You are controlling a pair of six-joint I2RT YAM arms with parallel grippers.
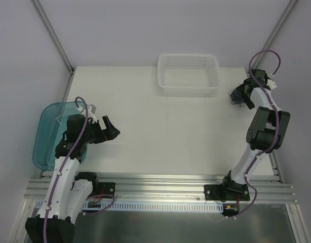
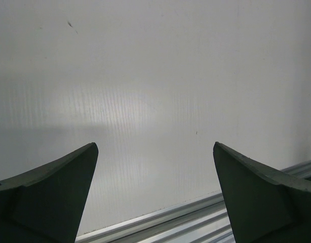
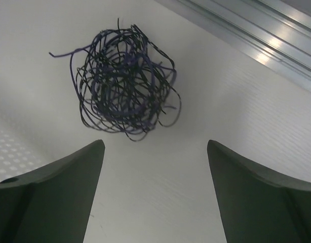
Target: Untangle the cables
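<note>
cables (image 3: 122,81) in one tight clump on table (image 1: 160,131), near white basket (image 1: 188,91). r gripper (image 3: 155,146) jaws wide, just short of clump, no contact. l gripper (image 2: 155,147) wide too, empty.

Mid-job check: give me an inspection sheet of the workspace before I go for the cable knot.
Surface: white table, matte and flat.
Job's things: cables, one knotted purple-and-black clump at the far right, beside the basket.
Clutter: white basket at the far edge; teal tray overhanging the left edge.
Grippers: left gripper jaws open, nothing between them; right gripper jaws open, just short of the clump, not touching it.
Cables: lilac hoses run along both arms.
Surroundings: aluminium rails at the near edge; grey walls.
</note>
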